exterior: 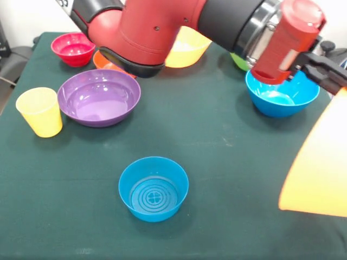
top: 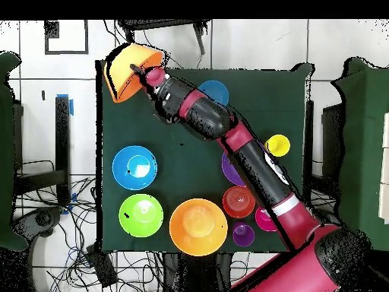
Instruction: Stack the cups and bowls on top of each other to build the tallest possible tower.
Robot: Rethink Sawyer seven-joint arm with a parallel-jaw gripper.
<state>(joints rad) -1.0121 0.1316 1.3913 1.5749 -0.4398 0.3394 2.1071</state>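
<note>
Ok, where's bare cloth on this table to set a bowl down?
The middle is bare, between the purple bowl, medium blue bowl and small blue bowl; so is the cloth in front of the yellow cup. The row from pink-red bowl to green bowl is crowded. The gripper holds an orange bowl.

A dark green cloth-covered table (exterior: 227,151) fills the scene, standing on a pale tiled floor (top: 45,99). Tangled black cables (top: 53,220) sprawl across the tiles beside the table's edge, while a strip of blue tape (top: 71,105) marks the floor nearby.
</note>
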